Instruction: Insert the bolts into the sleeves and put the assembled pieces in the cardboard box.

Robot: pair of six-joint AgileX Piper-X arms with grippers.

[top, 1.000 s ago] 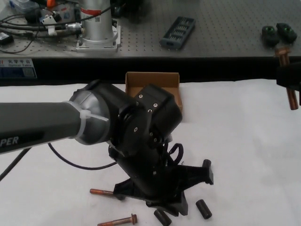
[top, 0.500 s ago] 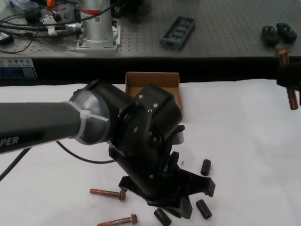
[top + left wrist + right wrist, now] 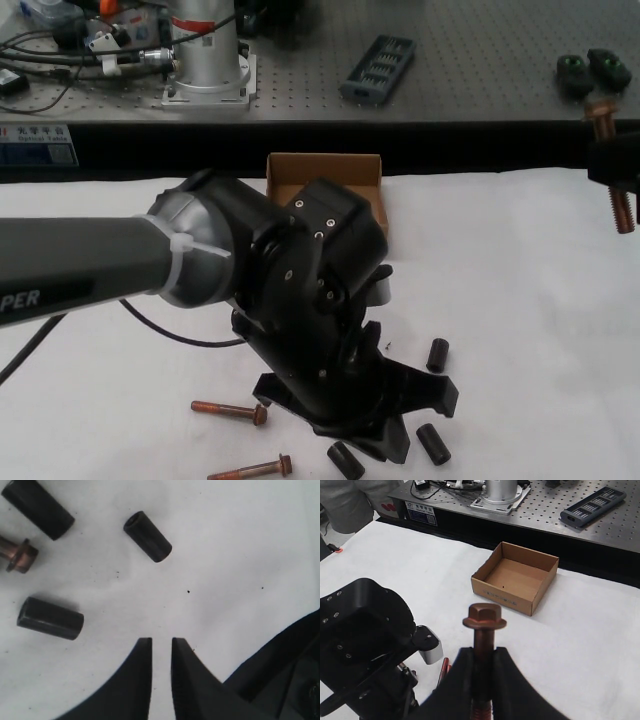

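Observation:
Low over the white cloth, my left gripper (image 3: 161, 647) has its fingers nearly together with nothing between them. Three black sleeves lie ahead of it: one (image 3: 147, 529) closest to its line, one (image 3: 50, 618) off to the side, one (image 3: 37, 501) farther off beside a copper bolt head (image 3: 17, 555). In the high view the sleeves (image 3: 437, 355) (image 3: 432, 443) (image 3: 345, 461) ring the left arm (image 3: 300, 290), and two loose bolts (image 3: 228, 409) (image 3: 250, 468) lie near the front. My right gripper (image 3: 482, 680) is shut on an upright copper bolt (image 3: 484, 617), held high at the far right (image 3: 615, 170).
The open cardboard box (image 3: 325, 160) stands at the back of the cloth, partly behind the left arm; it also appears beyond the held bolt (image 3: 540, 587). A metal breadboard bench with a post base (image 3: 208, 60) and a black rack (image 3: 378, 65) lies behind.
The left gripper shifted a little over the cloth during the first half second, uncovering a sleeve on its right side. It has since kept still. The right arm with its bolt has not moved.

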